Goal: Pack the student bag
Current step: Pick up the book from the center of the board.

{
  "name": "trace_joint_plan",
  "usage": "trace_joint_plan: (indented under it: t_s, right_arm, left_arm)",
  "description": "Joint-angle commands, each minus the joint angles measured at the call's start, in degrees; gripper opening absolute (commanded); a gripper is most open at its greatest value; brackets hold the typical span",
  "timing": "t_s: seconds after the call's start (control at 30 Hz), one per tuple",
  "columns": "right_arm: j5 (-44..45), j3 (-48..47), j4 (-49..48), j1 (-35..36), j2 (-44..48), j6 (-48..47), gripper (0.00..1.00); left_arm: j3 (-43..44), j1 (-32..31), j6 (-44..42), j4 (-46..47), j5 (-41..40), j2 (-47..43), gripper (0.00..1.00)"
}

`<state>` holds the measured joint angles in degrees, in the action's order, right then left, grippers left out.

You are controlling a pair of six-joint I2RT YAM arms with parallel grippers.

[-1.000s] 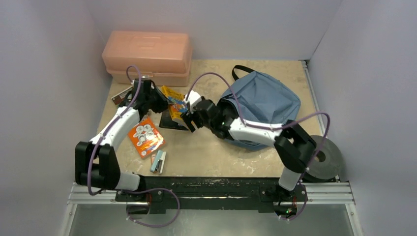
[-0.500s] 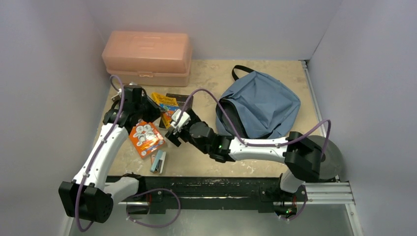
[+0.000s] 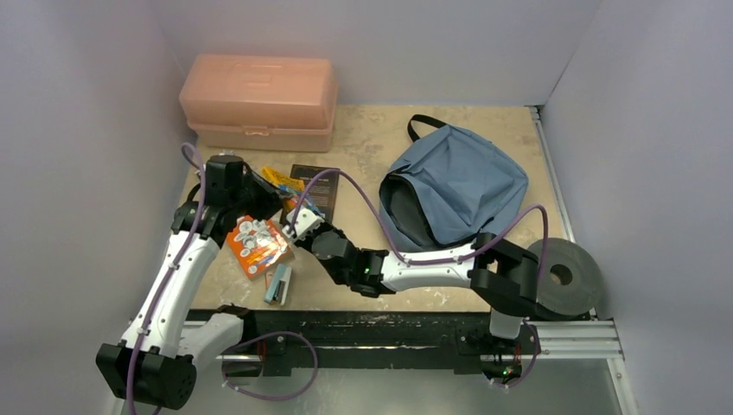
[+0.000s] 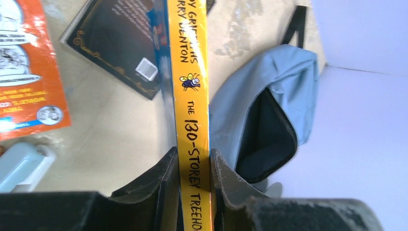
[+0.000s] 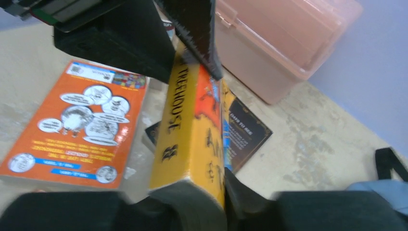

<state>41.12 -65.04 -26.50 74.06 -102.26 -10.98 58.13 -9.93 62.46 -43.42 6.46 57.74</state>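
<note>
The student bag point(image 3: 467, 186) lies at the back right, its dark mouth facing left; it also shows in the left wrist view point(image 4: 262, 91). A yellow book point(image 3: 285, 183) hangs above the table between both grippers. My left gripper point(image 3: 259, 197) is shut on its spine end point(image 4: 194, 154). My right gripper point(image 3: 298, 226) has come to the book's other end. In the right wrist view its fingers sit on either side of the yellow book point(image 5: 185, 130). Blur hides whether the right gripper point(image 5: 214, 185) is pressing on it.
A salmon-pink plastic box point(image 3: 259, 99) stands at the back left. An orange book point(image 3: 255, 245) and a dark book point(image 3: 313, 177) lie flat under the grippers. A small pale stapler point(image 3: 278, 284) lies near the front edge, and a dark grey roll point(image 3: 566, 275) sits at the right front.
My right arm swung left from the bag to the yellow book; its jaws narrowed around the book's end. My left arm drew back leftward with the book.
</note>
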Motion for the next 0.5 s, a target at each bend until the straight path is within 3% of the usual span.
trace_joint_plan:
  t_s: [0.0, 0.07, 0.1, 0.13, 0.23, 0.27, 0.33, 0.47]
  right_arm:
    - [3.7, -0.7, -2.7, -0.7, 4.2, 5.4, 0.02]
    - [1.1, 0.8, 0.3, -2.2, 7.9, 11.4, 0.0]
    - [-2.3, 2.0, 1.9, -4.0, 10.7, 16.0, 0.0]
    - [-6.6, 3.3, 3.6, -6.3, 13.4, 22.2, 0.0]
    - [-25.4, 6.6, 7.5, -16.3, 21.5, 36.9, 0.0]
    - [-32.0, 7.1, 8.1, -19.7, 23.5, 36.9, 0.0]
    - [-41.7, 8.0, 9.1, -24.5, 27.4, 36.9, 0.0]
    - [-55.6, 10.3, 6.8, -34.3, 33.0, 36.9, 0.0]
  left_arm:
    - [2.9, -0.3, -1.6, 3.5, 2.8, -4.0, 0.08]
    - [4.9, -0.3, -4.9, 3.8, 3.7, -4.2, 0.59]
    - [6.4, -0.3, -7.5, 3.1, 3.7, -4.3, 0.78]
    - [7.5, -0.3, -9.8, 2.5, 3.9, -4.7, 0.89]
    - [8.1, -0.3, -14.6, 2.6, 5.7, -8.2, 0.97]
    - [6.3, -0.3, -15.0, 5.1, 7.9, -10.5, 0.98]
    - [0.1, -0.3, -13.6, 15.2, 14.1, -16.5, 0.99]
    - [-13.7, -0.4, -1.3, 40.9, 21.4, -24.3, 0.99]
